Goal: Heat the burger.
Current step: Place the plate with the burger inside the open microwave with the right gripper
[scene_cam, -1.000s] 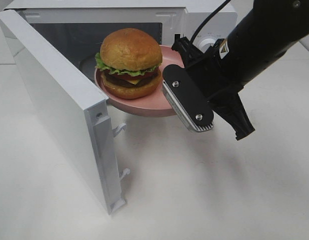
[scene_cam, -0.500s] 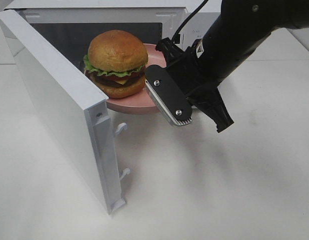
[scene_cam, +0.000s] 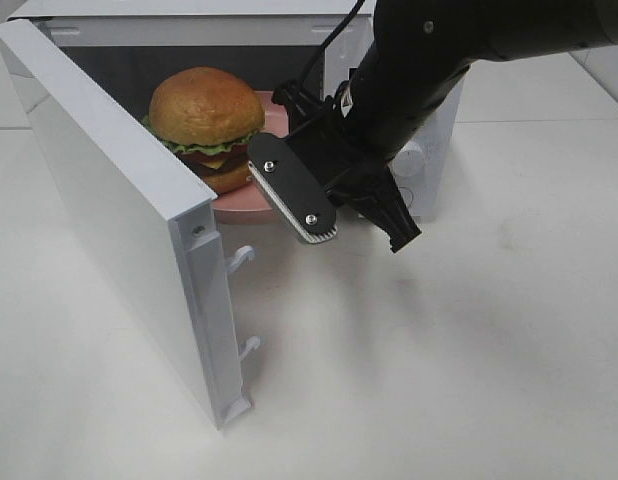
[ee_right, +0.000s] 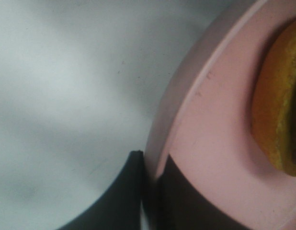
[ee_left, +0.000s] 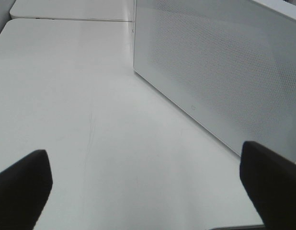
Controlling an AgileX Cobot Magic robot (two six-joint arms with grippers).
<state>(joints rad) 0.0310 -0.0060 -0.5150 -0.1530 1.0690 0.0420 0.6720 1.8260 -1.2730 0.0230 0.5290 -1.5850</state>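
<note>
The burger (scene_cam: 204, 108), with a golden-brown bun, lettuce and cheese, sits on a round pink plate (scene_cam: 237, 201) at the mouth of the open white microwave (scene_cam: 189, 20). My right gripper (scene_cam: 289, 188) is shut on the plate's right rim and holds it above the table. In the right wrist view the two dark fingers (ee_right: 133, 191) pinch the pink plate (ee_right: 210, 120) at its edge, with the burger's bun (ee_right: 277, 110) at the side. My left gripper (ee_left: 148, 191) stands open over bare table beside the microwave door's outer face (ee_left: 215, 72).
The microwave door (scene_cam: 119, 200) swings out towards the front left, and its latch hooks (scene_cam: 244, 255) stick out near the plate's path. The right arm hides the microwave's control panel (scene_cam: 419, 160). White table (scene_cam: 439, 380) extends in front.
My right gripper has carried the plate and burger to the left and farther back, deeper into the microwave's opening. The left gripper has not moved.
</note>
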